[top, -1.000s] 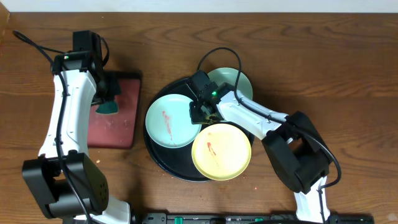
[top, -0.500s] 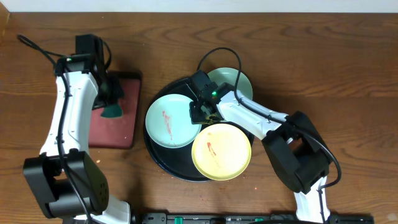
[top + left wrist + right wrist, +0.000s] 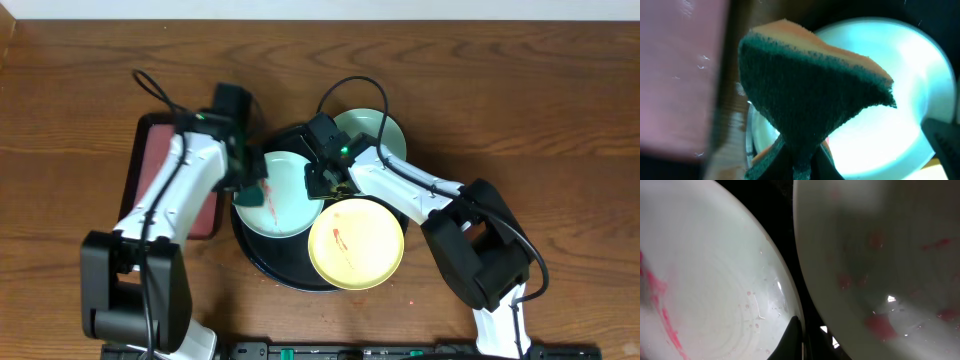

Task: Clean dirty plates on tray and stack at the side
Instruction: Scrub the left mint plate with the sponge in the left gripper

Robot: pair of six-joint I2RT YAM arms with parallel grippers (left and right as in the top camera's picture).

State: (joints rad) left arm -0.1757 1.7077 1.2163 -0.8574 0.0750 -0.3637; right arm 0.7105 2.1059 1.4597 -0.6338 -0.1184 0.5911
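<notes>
Three plates lie on the round black tray [image 3: 262, 262]: a mint-green plate [image 3: 285, 200] at the left with a red smear, a second mint-green plate [image 3: 380, 128] at the back, and a yellow plate [image 3: 356, 243] with a red smear at the front. My left gripper [image 3: 247, 180] is shut on a green sponge [image 3: 251, 195] and holds it over the left plate's left edge. In the left wrist view the sponge [image 3: 810, 90] hangs above that plate [image 3: 890, 120]. My right gripper [image 3: 318, 183] pinches the same plate's right rim [image 3: 705, 280]; another red-spotted plate [image 3: 880, 255] lies beside it.
A rectangular red tray [image 3: 160, 180] lies left of the black tray and shows blurred in the left wrist view [image 3: 675, 75]. Brown wood tabletop [image 3: 540, 120] surrounds both trays. The right arm's cable loops over the back plate.
My left arm has swung right from the red tray, carrying the sponge over the left mint-green plate. The right arm and the plates have not moved.
</notes>
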